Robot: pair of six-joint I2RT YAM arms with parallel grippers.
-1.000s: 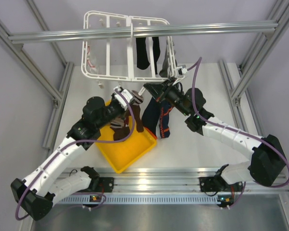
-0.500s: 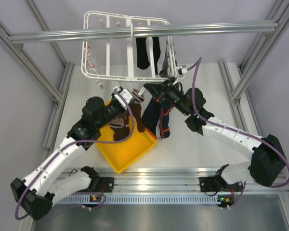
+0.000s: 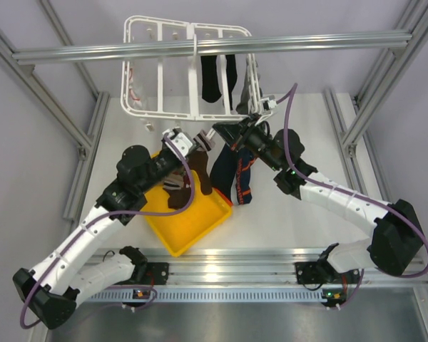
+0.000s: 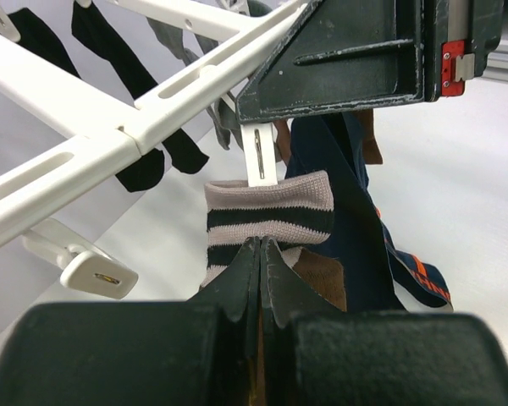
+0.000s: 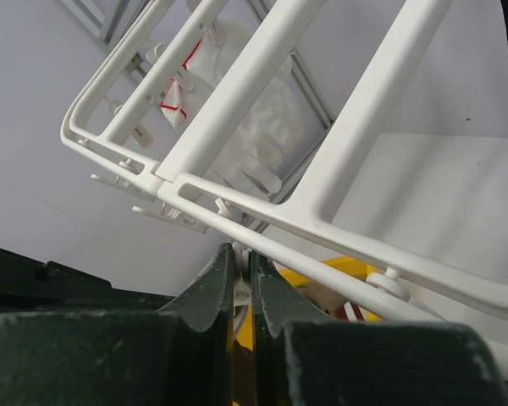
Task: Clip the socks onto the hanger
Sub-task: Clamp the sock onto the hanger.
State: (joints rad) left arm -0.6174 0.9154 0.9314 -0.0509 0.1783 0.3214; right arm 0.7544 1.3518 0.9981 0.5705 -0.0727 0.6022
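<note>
Feeding striped sock (image 4: 269,213) cuff up to clip (image 4: 263,157) under hanger (image 4: 85,139). Left gripper (image 4: 261,254) clamped on sock, right gripper (image 5: 241,264) pinching clip. Imo: centre cuff under clip mouth, push deeper before right releases.

We see a white table (image 3: 314,142) fenced by aluminium rails (image 3: 128,51), with pale lilac walls (image 3: 21,142) beyond its side edges.

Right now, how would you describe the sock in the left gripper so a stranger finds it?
Look under the near edge of the white hanger. There the left gripper pinches a sock just under a white clip. It has pale and black stripes; its neighbour is a navy sock.
</note>
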